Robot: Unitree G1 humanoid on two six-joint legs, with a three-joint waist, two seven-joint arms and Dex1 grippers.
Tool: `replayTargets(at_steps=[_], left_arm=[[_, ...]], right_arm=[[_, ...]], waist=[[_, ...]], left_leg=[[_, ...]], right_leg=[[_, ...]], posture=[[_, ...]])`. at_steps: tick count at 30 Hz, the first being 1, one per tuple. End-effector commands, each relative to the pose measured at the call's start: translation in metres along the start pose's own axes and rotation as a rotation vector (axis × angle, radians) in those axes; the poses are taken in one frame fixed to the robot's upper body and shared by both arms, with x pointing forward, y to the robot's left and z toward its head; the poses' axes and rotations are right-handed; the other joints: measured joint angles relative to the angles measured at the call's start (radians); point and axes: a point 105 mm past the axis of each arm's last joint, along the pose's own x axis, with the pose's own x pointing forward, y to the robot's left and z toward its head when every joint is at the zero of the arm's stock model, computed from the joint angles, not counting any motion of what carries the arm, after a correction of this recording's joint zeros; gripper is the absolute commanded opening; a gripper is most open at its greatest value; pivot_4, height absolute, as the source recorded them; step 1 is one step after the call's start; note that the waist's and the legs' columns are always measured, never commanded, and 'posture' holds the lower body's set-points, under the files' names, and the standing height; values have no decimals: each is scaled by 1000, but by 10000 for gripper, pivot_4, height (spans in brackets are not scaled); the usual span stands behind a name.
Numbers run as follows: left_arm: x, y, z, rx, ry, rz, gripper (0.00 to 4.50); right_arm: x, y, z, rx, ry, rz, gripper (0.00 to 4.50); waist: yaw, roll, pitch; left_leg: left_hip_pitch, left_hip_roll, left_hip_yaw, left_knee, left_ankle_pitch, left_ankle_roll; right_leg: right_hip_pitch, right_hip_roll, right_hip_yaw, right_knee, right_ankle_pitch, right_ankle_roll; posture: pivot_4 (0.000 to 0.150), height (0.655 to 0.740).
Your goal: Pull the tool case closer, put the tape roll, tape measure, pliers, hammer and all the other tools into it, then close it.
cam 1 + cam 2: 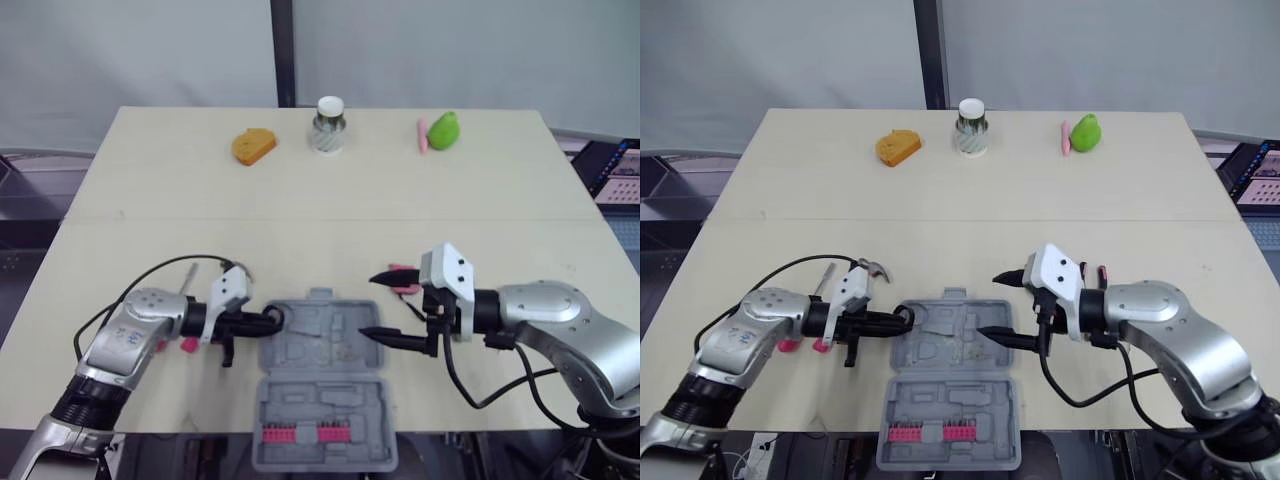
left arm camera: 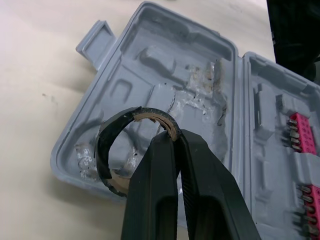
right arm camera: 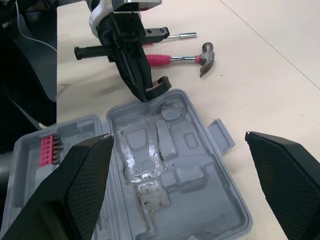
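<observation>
Left gripper (image 2: 172, 139) pinching tape roll (image 2: 103, 150) at tool case (image 2: 165, 65) edge, hammer (image 3: 172, 59) beyond

grey tool case (image 1: 300, 348) lies open, black tape roll (image 2: 102, 150) pinched over its left edge.

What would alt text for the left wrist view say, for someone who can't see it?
The left gripper pinches a black tape roll at a corner of the open grey tool case, whose other half holds pink bits.

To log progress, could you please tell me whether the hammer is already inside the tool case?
No, the hammer lies on the table, outside the open tool case.
</observation>
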Motion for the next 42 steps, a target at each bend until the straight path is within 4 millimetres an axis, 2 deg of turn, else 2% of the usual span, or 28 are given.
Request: replayTargets(at_steps=[1, 9, 25, 35, 38, 42], left_arm=[[2, 3, 5, 32, -4, -8, 549], [17, 12, 12, 55, -1, 0, 549], [12, 18, -4, 38, 93, 8, 549], [14, 20, -7, 59, 112, -2, 549], [15, 21, -4, 65, 101, 0, 10357], [13, 20, 4, 82, 89, -6, 29519]], right_arm=[[-2, 5, 10, -30, -35, -17, 45000], [-5, 6, 9, -20, -42, -45, 45000], [-2, 6, 8, -11, -60, -63, 45000], [0, 5, 8, -7, -71, -82, 45000], [0, 5, 9, -7, -72, -83, 45000], [0, 5, 9, -7, -75, -82, 45000]], waist=[[0, 0, 0], [0, 0, 0], [-1, 0, 0], [-1, 0, 0], [-1, 0, 0], [-1, 0, 0]], left_leg=[[0, 0, 0, 0, 0, 0], [0, 0, 0, 1, 0, 0], [0, 0, 0, 1, 0, 0], [0, 0, 0, 1, 0, 0], [0, 0, 0, 1, 0, 0], [0, 0, 0, 1, 0, 0]], right_leg=[[0, 0, 0, 0, 0, 0], [0, 0, 0, 0, 0, 0], [0, 0, 0, 0, 0, 0], [0, 0, 0, 0, 0, 0], [0, 0, 0, 0, 0, 0], [0, 0, 0, 0, 0, 0]], posture=[[1500, 7400], [1500, 7400], [1500, 7400], [1500, 7400], [1500, 7400], [1500, 7400]])
